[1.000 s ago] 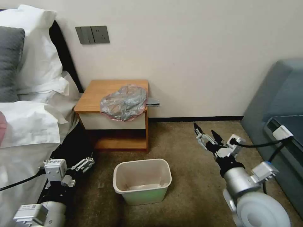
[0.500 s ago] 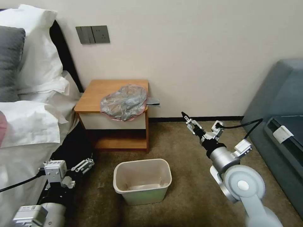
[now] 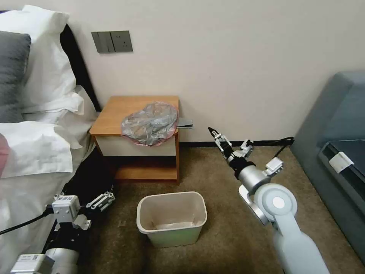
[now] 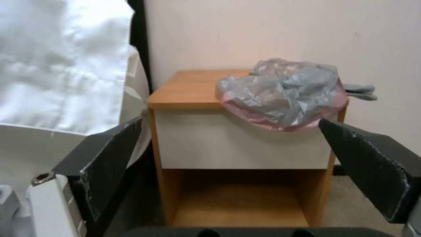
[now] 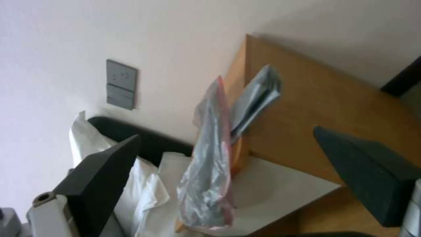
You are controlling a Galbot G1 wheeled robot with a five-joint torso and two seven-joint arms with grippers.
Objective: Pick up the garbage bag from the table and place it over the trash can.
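Grey garbage bag (image 3: 149,123) crumpled on table (image 3: 114,114), overhanging front edge. Right gripper (image 3: 217,137) near table's side, fingers apart, empty. Left gripper (image 3: 103,201) low beside bed, fingers apart. Trash can (image 3: 172,217) on carpet.

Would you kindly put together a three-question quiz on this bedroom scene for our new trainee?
1. True or false: the garbage bag already lines the trash can.
2. Multiple choice: the bag lies A) on the carpet, B) on the table, drooping over its front edge, C) on the bed.
3. Fill in: the gripper raised nearest the table's side is the ______ gripper; the left gripper hangs low beside the bed.

Key
1. False; the can stands bare on the carpet, in front of the table.
2. B.
3. Right; its jaws are open, apart from the bag.
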